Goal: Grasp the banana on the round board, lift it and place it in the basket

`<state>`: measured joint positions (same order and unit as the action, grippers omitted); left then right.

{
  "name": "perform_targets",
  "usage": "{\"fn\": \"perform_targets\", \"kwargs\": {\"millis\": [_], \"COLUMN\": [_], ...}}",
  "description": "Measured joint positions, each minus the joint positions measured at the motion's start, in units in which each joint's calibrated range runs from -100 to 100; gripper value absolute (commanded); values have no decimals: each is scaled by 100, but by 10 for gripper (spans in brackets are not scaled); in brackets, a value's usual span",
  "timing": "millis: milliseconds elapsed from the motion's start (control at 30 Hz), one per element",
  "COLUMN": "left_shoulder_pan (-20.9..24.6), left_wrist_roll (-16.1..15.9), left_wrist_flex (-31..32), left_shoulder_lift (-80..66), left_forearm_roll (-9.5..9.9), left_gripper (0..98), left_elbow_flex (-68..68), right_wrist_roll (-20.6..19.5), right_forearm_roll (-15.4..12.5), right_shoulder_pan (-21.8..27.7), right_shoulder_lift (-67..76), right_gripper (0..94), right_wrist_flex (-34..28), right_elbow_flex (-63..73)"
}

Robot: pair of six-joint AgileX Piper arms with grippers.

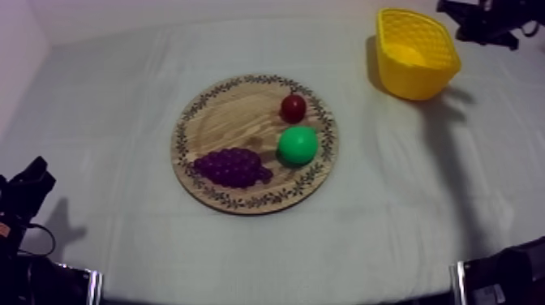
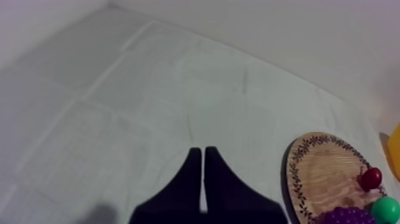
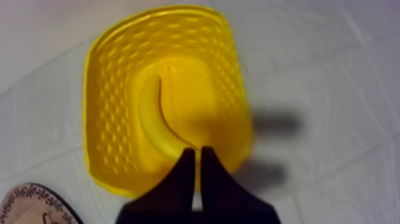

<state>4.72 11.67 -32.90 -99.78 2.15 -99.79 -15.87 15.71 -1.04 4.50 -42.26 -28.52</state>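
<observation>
Banana (image 3: 149,119) lying inside the yellow basket (image 1: 418,81); both grippers empty.
Basket at 2 o'clock from the wooden board (image 1: 235,122), well apart. On the board: small red fruit (image 1: 293,107) at 1 o'clock, round green fruit (image 1: 297,145) at 3, grapes (image 1: 233,166) at 7. Right gripper (image 3: 197,152) over the basket, fingers pressed together on nothing; left gripper (image 2: 202,152) over bare cloth (image 2: 149,89), likewise.

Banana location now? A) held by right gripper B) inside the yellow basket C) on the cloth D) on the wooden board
B: the banana lies inside the yellow basket, close by the right gripper, whose fingers are shut on nothing.
</observation>
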Motion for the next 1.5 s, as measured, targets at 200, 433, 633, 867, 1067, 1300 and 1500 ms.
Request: {"fn": "perform_targets", "kwargs": {"millis": [200,433,633,867,1067,1300,1500], "left_shoulder_pan": [0,0,0,0,0,0,0], "left_wrist_roll": [0,0,0,0,0,0,0], "left_wrist_flex": [0,0,0,0,0,0,0], "left_shoulder_lift": [0,0,0,0,0,0,0], "left_forearm_roll": [0,0,0,0,0,0,0], "left_gripper": [1,1,1,1,1,1,1], "left_elbow_flex": [0,0,0,0,0,0,0], "right_wrist_roll": [404,317,398,593,712,1496,2010], "right_forearm_roll": [-226,-19,-25,-180,-504,-1214,-1621], "right_shoulder_pan": [232,170,117,161,268,307,400], "right_shoulder_lift": [1391,3116,4596,6379,7761,8860,9108], "right_gripper": [7,7,7,7,7,7,7], "right_wrist_flex": [380,727,791,658,507,392,440], "right_elbow_flex": [-1100,-2797,-4257,-5741,-6744,-7101,-7121]}}
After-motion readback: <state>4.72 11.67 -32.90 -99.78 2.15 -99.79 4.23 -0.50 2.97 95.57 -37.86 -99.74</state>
